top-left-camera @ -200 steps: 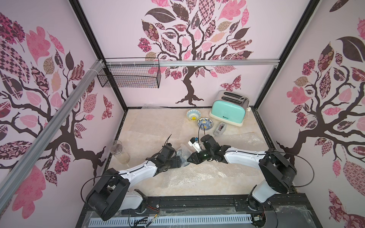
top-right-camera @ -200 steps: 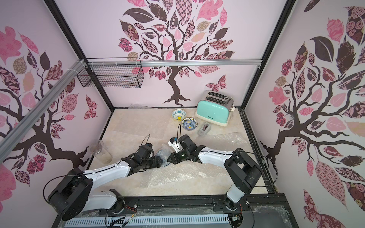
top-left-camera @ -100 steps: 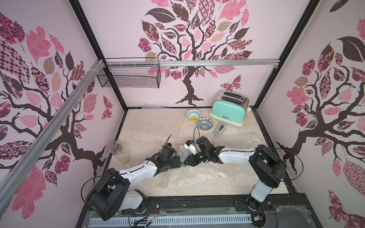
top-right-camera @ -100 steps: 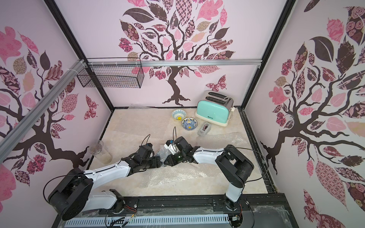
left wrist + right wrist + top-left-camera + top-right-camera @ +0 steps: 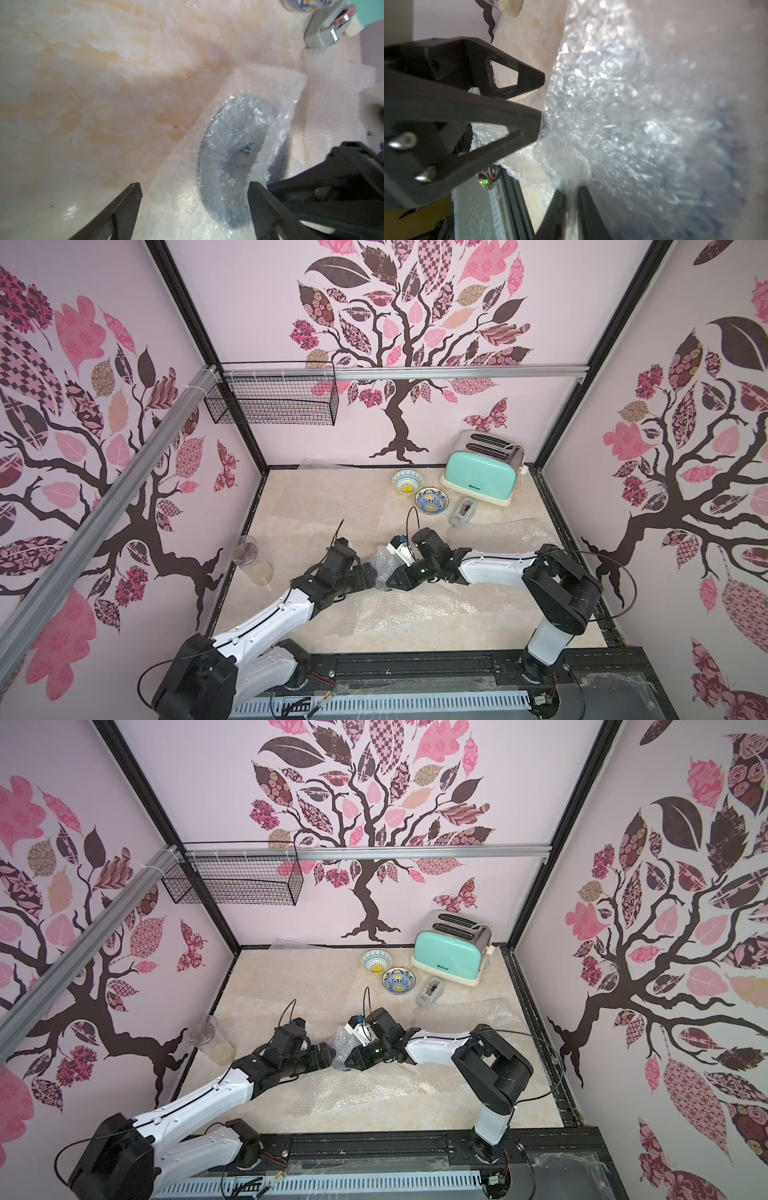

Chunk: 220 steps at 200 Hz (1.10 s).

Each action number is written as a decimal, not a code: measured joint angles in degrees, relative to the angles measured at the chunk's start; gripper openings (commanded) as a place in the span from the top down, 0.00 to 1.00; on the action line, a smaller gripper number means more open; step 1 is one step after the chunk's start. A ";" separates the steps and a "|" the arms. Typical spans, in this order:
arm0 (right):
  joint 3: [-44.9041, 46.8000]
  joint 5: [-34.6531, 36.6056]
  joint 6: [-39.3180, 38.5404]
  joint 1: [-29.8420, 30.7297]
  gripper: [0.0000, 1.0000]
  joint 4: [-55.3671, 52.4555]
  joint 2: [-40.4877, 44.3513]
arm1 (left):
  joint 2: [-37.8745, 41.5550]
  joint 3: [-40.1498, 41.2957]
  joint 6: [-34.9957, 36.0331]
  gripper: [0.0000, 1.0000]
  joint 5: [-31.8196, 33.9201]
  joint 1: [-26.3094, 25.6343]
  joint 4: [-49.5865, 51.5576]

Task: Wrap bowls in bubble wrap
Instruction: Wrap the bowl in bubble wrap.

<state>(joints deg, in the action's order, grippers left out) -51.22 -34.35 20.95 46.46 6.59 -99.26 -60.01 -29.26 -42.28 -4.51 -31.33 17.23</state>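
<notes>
Shows a mint-green toaster (image 5: 482,477) at the back of a cream marbled table (image 5: 415,639), a grey tape dispenser (image 5: 463,511) just in front, a clear glass (image 5: 251,560) near the left wall, a black wire basket (image 5: 274,402) hung above.

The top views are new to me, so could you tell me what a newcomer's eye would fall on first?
Two black grippers meet nose to nose at mid-table: the left gripper open, the right gripper pinching crumpled bubble wrap that covers the wrapped bowl, blue through the plastic in the left wrist view. At the back, a mint toaster stands beside two bare bowls, the yellow-centred bowl and the blue-centred bowl.
</notes>
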 measured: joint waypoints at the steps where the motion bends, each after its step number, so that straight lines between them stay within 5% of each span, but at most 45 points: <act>1: 0.00 0.00 0.00 0.00 0.84 0.00 0.00 | 0.13 0.04 -0.07 0.09 -0.13 0.13 -0.04; 38: 0.00 0.00 -0.33 0.04 0.82 -0.02 0.00 | 2.93 1.20 -2.16 0.02 -6.08 3.67 -3.76; 101: 0.00 -0.02 -0.52 0.26 0.81 -0.15 0.00 | -11.45 -0.76 -0.42 0.03 -12.02 3.41 -7.63; 158: 0.00 0.00 -1.05 0.35 0.75 -0.76 0.00 | -15.80 -0.85 1.25 0.28 -12.22 3.06 -8.68; 220: 0.44 3.48 -2.97 0.39 0.46 -2.93 5.73 | -15.80 -1.09 1.92 0.37 -10.12 2.73 -7.82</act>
<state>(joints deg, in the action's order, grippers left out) -50.78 -30.87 17.98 46.85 3.66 -93.54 -75.81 -30.35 -40.36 -14.63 -28.60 9.41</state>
